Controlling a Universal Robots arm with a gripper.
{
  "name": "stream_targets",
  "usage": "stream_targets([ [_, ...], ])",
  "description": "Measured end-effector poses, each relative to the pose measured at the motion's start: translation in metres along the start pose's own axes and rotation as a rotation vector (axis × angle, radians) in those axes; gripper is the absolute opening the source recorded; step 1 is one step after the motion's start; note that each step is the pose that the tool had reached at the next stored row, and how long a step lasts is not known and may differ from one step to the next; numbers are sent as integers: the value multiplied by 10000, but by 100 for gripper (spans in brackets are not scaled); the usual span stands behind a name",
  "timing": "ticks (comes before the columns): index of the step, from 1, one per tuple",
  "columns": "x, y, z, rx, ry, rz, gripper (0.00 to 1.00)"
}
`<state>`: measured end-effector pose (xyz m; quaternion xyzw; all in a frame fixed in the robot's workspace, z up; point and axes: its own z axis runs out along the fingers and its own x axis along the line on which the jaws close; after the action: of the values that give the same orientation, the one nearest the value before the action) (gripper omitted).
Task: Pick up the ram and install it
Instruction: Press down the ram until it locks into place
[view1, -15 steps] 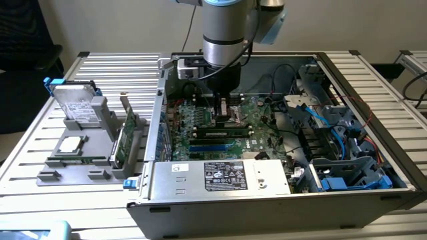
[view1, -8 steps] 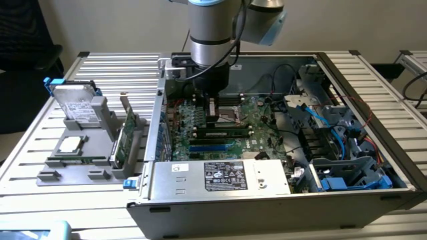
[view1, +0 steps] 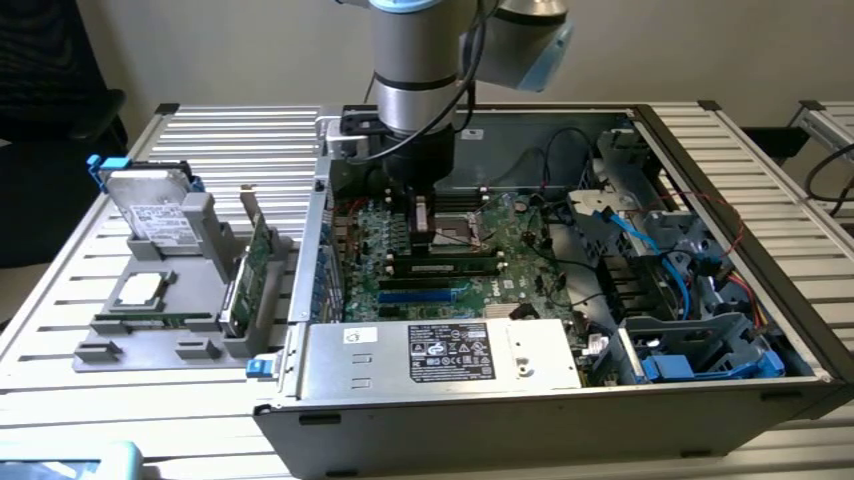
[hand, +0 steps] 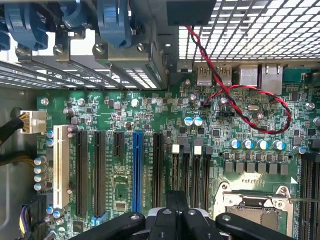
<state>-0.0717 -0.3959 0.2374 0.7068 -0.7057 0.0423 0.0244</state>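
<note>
Inside the open computer case (view1: 747, 330), the arm hangs vertically over the motherboard (hand: 150, 150), hemmed by cables at the exterior view's right. Its gripper (hand: 177, 210) has fingers together, holding nothing visible. One ram (view1: 445, 268) sits in its slot just near the gripper.

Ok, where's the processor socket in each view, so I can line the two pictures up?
Exterior view: the processor socket sits mid-board inside the open computer case, directly under the arm's wrist.
Wrist view: the processor socket is the metal-framed square beside the shut jaws.
Shared landmark: the green motherboard.
</note>
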Motion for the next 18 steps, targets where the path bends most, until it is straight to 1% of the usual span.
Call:
stream_targets([
  [18,-5,29,44,-4,-1,62,11],
])
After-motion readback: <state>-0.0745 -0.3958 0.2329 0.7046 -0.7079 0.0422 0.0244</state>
